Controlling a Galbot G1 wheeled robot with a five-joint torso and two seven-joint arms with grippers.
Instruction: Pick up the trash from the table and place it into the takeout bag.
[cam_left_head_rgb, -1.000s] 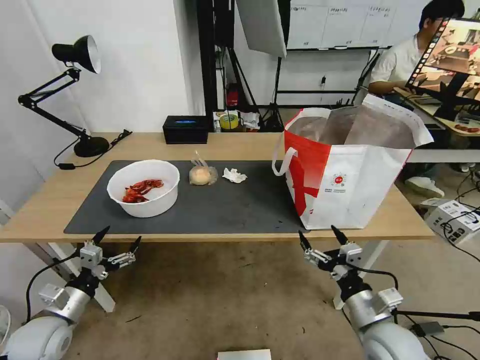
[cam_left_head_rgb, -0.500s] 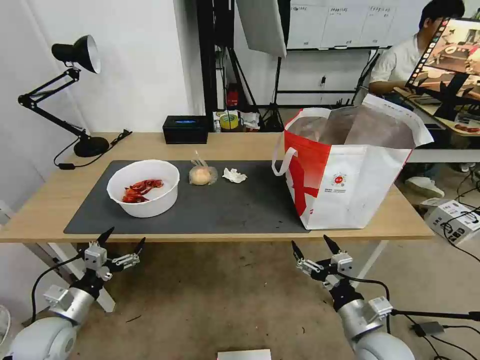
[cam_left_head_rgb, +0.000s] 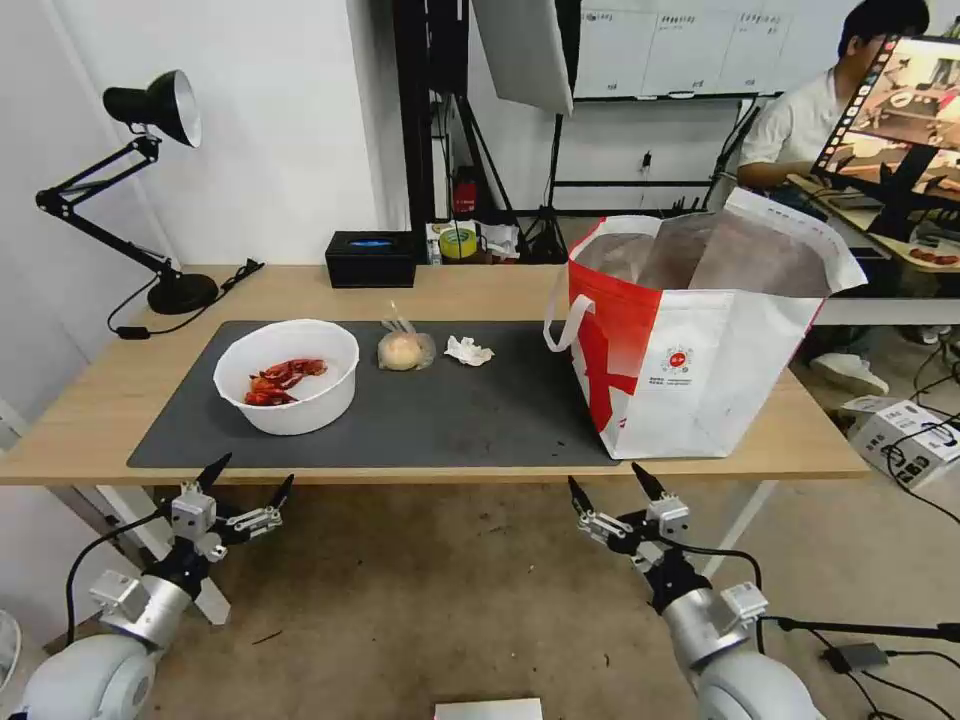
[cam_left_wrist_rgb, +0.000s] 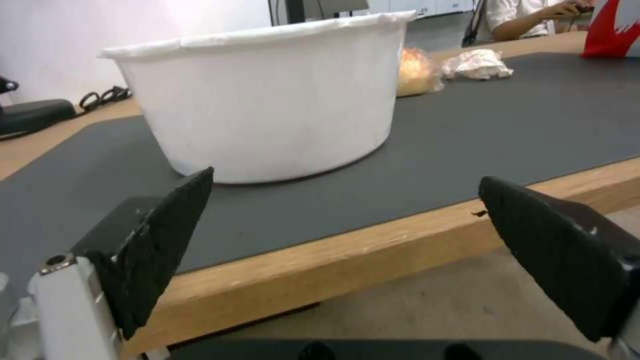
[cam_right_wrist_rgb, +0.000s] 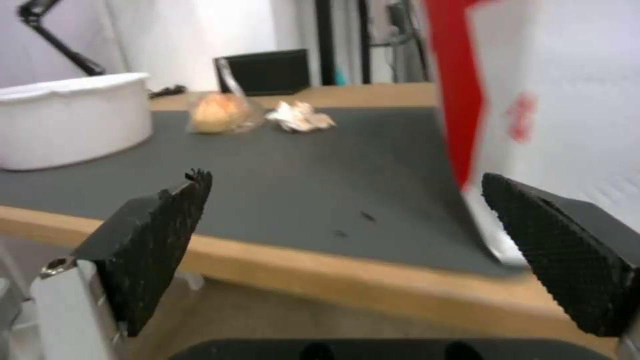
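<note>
On the dark grey mat (cam_left_head_rgb: 430, 420) of the table (cam_left_head_rgb: 480, 295) sit a white round bowl (cam_left_head_rgb: 288, 375) with red shells, a clear-bagged beige bun (cam_left_head_rgb: 404, 350) and a crumpled white tissue (cam_left_head_rgb: 467, 350). The red-and-white takeout bag (cam_left_head_rgb: 700, 340) stands open at the mat's right end. My left gripper (cam_left_head_rgb: 248, 478) hangs open just below the table's front edge, in front of the bowl (cam_left_wrist_rgb: 267, 107). My right gripper (cam_left_head_rgb: 612, 488) is open too, below the front edge near the bag's (cam_right_wrist_rgb: 553, 100) left corner. Nothing is between either pair of fingers.
A black box (cam_left_head_rgb: 371, 259) sits at the table's back edge. A black desk lamp (cam_left_head_rgb: 150, 190) stands at the back left with its cable on the wood. Tripods and a desk with a seated person are behind. A white carton (cam_left_head_rgb: 905, 435) lies on the floor at right.
My right gripper has drifted left and slightly down, away from the bag's front. My left gripper has shifted a little right. The things on the table have not moved.
</note>
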